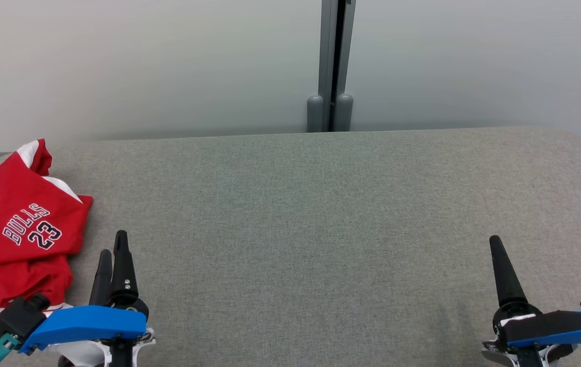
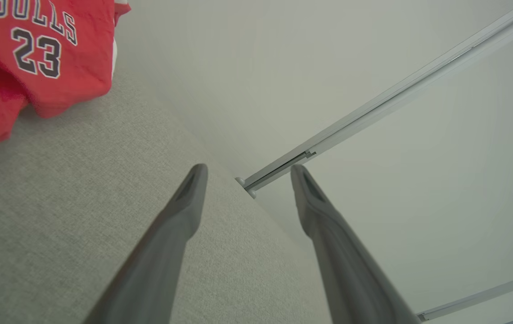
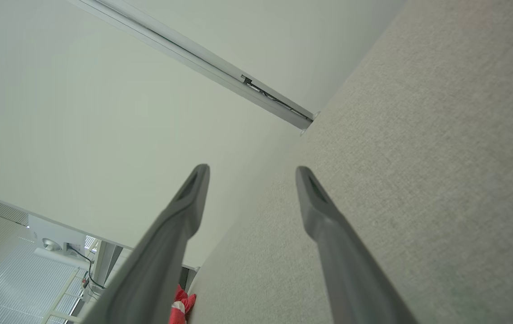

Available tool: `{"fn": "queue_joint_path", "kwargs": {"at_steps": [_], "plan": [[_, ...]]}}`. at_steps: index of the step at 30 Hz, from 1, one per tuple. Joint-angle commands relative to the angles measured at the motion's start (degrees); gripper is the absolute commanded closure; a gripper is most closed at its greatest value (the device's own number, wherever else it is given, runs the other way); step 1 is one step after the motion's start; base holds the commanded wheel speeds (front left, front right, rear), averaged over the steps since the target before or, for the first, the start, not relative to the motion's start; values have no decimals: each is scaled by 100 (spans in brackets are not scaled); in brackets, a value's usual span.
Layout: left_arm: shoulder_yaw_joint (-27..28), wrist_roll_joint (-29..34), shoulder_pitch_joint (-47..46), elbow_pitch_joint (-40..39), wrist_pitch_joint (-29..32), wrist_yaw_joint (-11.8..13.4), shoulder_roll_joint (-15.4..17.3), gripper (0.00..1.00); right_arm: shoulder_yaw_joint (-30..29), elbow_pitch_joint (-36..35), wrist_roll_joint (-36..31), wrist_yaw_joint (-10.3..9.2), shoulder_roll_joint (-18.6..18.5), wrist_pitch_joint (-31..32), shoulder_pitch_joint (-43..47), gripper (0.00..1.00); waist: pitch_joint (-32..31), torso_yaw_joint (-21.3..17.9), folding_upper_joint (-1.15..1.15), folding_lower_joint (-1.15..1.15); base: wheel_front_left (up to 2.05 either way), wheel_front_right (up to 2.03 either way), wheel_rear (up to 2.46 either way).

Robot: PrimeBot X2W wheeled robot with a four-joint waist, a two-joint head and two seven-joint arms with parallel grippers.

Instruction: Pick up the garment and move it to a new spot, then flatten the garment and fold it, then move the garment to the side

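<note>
From my station I see the red Bulls jersey [image 1: 15,229] bunched in a heap at the far left of the grey fabric-covered table [image 1: 321,229], part of it running off the left edge of the head view. Its long axis runs roughly near to far along that side of the table. A white-trimmed opening sits at the far end and white-striped trim at the near end. The "BULLS 23" lettering lies face up on a slant, reading from near-left to far-right. My left gripper [image 1: 112,243] hangs just to the right of the heap with its two dark fingers spread apart. It holds nothing, and a strip of bare grey cloth shows between the fingertips and the red fabric. The blue wrist housing [image 1: 86,323] overlaps the near corner of the jersey in the head view; I cannot tell whether it touches. In the left wrist view the jersey sits in the upper left corner, off the line of the fingers. My right gripper [image 1: 495,242] is well apart from the jersey, over the right side of the table, its fingers likewise spread and empty. Behind the table stand pale wall panels and a grey post [image 1: 330,66].
</note>
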Motion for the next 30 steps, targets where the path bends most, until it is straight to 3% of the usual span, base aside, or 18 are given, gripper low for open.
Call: {"fn": "queue_joint_path", "kwargs": {"at_steps": [1, 13, 30], "plan": [[-27, 289, -135, -94, -72, 43, 41, 0, 8, -113, -235, 7, -39, -74, -25, 0, 1, 1, 0, 0, 0, 0, 0], [-185, 1497, -94, 40, -298, 151, 49, 0, 72, -130, -1343, 9, -45, -303, 11, 0, -4, 10, 0, 0, 0, 0, 0], [-313, 2619, -36, 253, -561, 230, 83, 0, 161, -38, -2576, 11, -52, -563, 75, 0, -34, 22, 0, 0, 0, 0, 0]]}}
